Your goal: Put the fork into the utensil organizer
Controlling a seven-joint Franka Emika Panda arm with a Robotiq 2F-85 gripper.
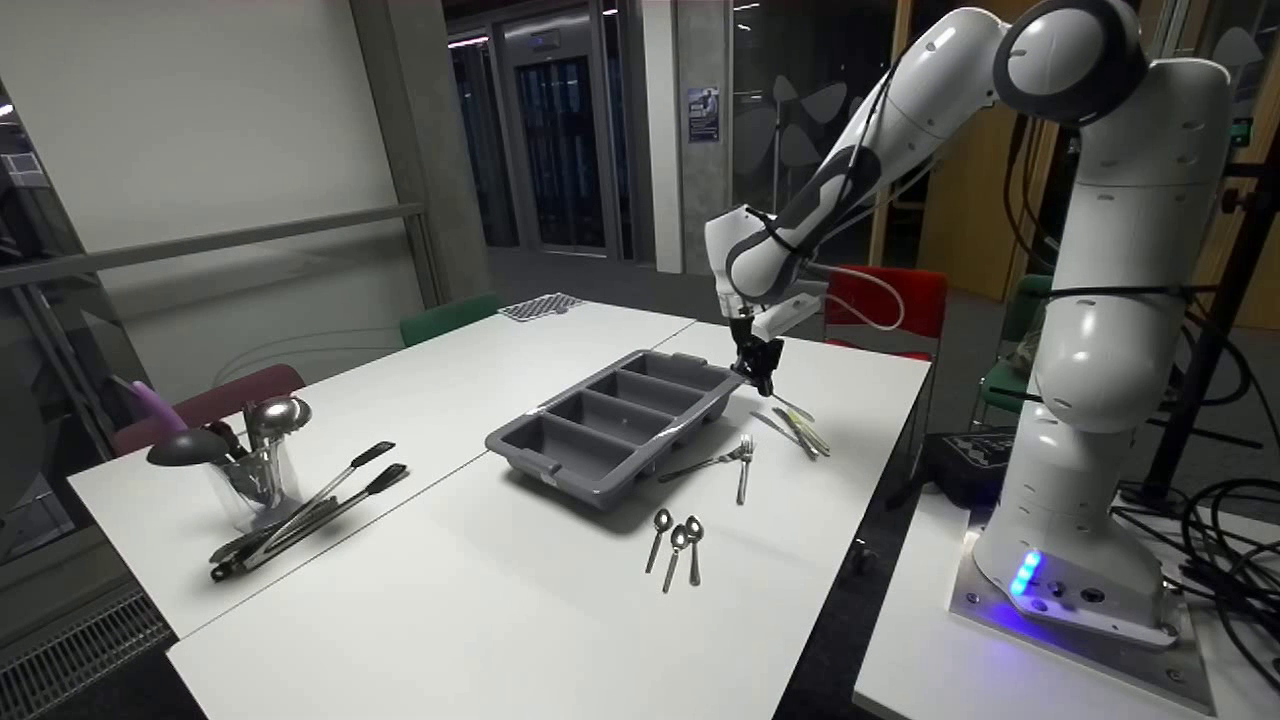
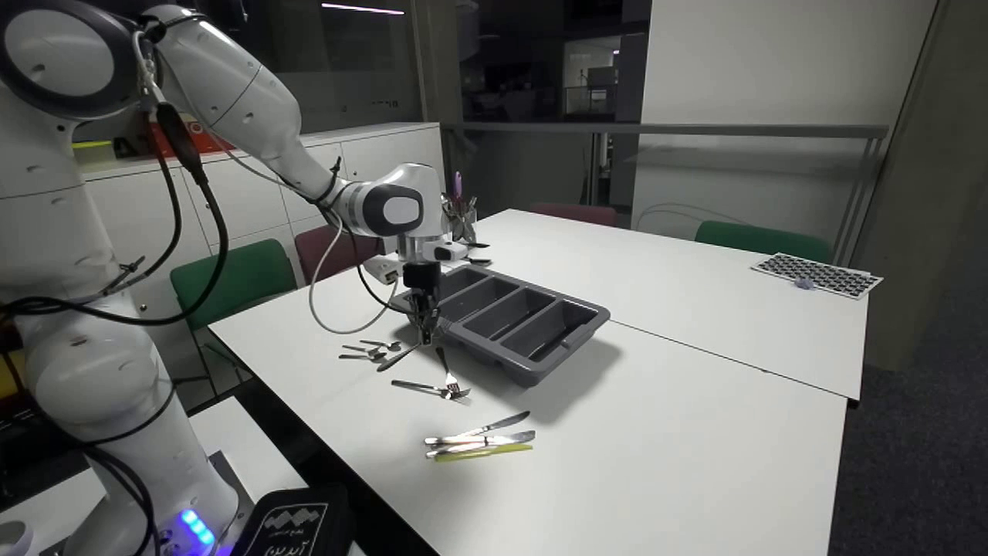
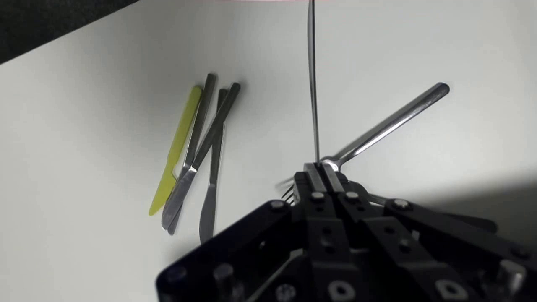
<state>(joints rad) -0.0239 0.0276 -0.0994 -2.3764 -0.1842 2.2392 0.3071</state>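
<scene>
Hand [image 3: 319, 165] clenched, grasping a slim piece of cutlery; I take it for the task's fork [image 2: 397, 358].

Table [image 1: 430, 610]: I am working above the strip along its edge facing the arm's base [image 1: 1090, 540].

Organizer [image 1: 575, 483]: set inward from that edge, one long side turned to it, compartments running crosswise.

Progress, my estimate: about halfway. Pick-up and lift done; fork not yet inside. Left: carry inward over the rim, choose a compartment, lower, release, back off.

Fork: raised above the table, between the organizer and the base-side edge. Handle points out toward that edge; tines, by inference, aim inward at the organizer. The hand hides that end on my wrist view, and from outside it is too small to confirm. Long axis looks near level and roughly in line with the compartments, so I expect little turning before release. On the wrist view the handle shows edge-on, so its flat probably stands upright.

Loose forks [image 3: 396, 124]: two, heads together, on the table beneath the hand. Spoons [image 1: 680, 537]: three, same strip, farther along the edge.
</scene>
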